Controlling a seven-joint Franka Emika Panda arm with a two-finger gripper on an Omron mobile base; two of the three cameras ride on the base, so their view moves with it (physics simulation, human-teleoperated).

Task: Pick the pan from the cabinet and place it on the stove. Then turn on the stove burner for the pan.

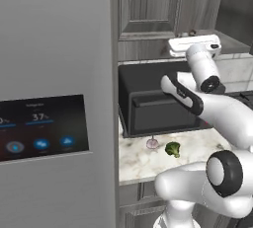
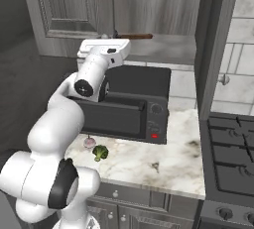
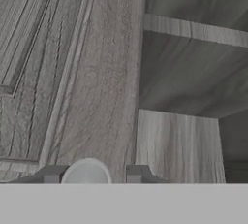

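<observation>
The grey wood-grain cabinet (image 2: 163, 15) stands with its raised-panel door (image 2: 69, 5) swung aside and its inside showing. The pan lies on the shelf, with only its reddish-brown handle (image 2: 135, 36) showing past the door's edge. My gripper (image 3: 94, 173) sits at the door's small round knob (image 3: 87, 173). The left fingertip touches the knob and a narrow gap shows at the right fingertip (image 3: 137, 173). My white hand (image 2: 105, 49) hangs just under the door's lower corner. The black stove (image 2: 233, 143) lies at the right, its knobs (image 2: 225, 213) along the front.
A black countertop oven (image 2: 124, 106) stands right under my hand on the marble counter (image 2: 163, 166). A broccoli floret (image 2: 100, 152) and a small pinkish bulb (image 2: 89, 143) lie in front of it. The steel fridge (image 1: 54, 98) fills the left. A dark side panel (image 2: 213, 49) separates the cabinet from the stove.
</observation>
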